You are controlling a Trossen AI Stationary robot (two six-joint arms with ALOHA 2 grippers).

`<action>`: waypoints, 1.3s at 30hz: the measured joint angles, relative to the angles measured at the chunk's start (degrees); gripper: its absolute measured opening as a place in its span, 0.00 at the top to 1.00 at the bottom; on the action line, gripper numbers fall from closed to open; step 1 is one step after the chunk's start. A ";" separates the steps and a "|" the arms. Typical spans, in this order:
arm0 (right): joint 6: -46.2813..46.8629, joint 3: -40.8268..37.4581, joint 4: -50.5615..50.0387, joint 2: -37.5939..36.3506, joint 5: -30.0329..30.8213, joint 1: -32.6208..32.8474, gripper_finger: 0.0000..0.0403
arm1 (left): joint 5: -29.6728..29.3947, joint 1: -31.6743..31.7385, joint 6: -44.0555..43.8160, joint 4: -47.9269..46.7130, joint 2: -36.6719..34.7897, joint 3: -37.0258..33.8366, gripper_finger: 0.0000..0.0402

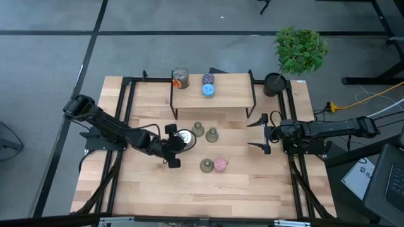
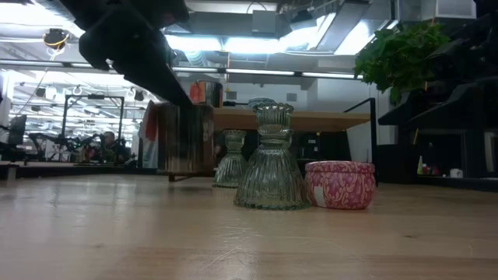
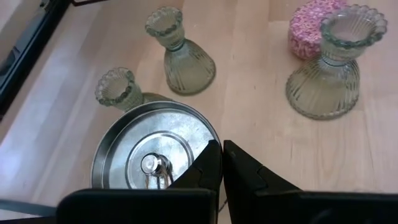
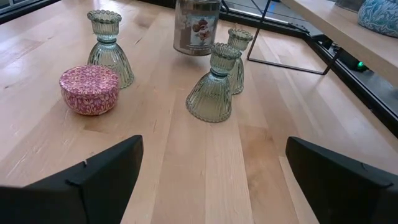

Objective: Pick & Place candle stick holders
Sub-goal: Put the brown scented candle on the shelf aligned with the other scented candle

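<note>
Silvery can (image 1: 184, 138) is sitting near the table's (image 1: 252, 183) middle, and the left gripper (image 1: 176, 145) is pinching its rim with jaws closed. Three green vases (image 1: 213, 134) are standing just beside the can, with the pink holder (image 1: 220, 164) touching the one nearest the front edge. On the shelf (image 1: 233, 94) at the back edge are sitting another can (image 1: 180, 78), a purple holder (image 1: 207, 79) and a blue one (image 1: 208, 90). Right gripper (image 1: 263, 133) is waiting near the right edge, jaws wide apart.
</note>
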 joint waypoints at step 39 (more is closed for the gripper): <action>-2.76 0.00 0.00 0.00 0.13 0.00 0.01 | 11.13 15.78 10.56 -10.86 -18.37 11.70 1.00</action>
